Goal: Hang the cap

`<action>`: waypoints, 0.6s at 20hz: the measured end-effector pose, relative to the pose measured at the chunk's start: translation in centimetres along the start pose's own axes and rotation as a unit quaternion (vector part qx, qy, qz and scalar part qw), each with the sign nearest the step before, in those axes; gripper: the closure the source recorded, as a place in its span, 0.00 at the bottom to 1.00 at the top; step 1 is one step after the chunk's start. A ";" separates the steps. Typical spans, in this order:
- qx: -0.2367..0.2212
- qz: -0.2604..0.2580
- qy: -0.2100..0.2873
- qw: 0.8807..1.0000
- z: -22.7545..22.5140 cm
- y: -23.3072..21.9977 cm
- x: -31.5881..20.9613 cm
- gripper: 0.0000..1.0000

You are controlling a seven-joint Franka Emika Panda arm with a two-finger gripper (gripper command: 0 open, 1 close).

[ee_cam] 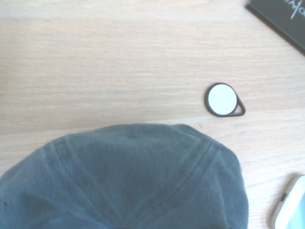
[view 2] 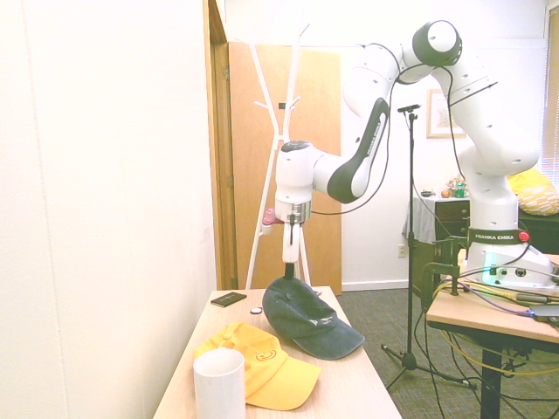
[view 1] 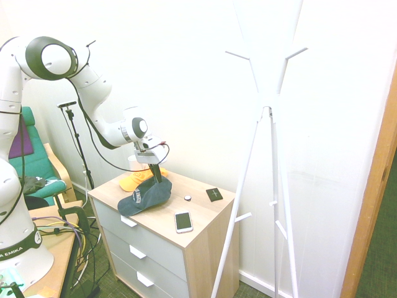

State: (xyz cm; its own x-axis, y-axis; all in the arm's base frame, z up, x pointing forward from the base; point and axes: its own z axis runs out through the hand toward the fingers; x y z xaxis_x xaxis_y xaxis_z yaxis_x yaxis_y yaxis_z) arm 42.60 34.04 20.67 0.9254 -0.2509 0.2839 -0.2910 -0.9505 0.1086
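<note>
Atop the pale wooden tabletop [view 1: 208,227], the dark navy-blue fabric baseball cap [view 1: 148,196], curved-brimmed with small white front lettering, sits crown up. The robot's two-finger claw [view 2: 289,272] is shut on its crown, probably pinching fabric there so the brim hangs free for hooking onto the white branching coat stand [view 1: 268,102].

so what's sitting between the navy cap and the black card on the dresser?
A small round tag, on bare wood between cap and card; wrist view.
</note>
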 end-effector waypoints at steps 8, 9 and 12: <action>0.006 0.006 0.006 1.000 -1.3 0.3 -0.1 0.00; 0.006 0.007 0.005 1.000 -1.3 0.3 -0.1 0.00; 0.002 0.009 0.003 1.000 -1.0 0.8 -0.2 0.00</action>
State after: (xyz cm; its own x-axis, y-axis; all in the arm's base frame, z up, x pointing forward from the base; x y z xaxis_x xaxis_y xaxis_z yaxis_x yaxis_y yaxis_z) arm 41.91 33.55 21.60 0.9184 -0.2679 0.2910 -0.3076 -0.9462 0.0999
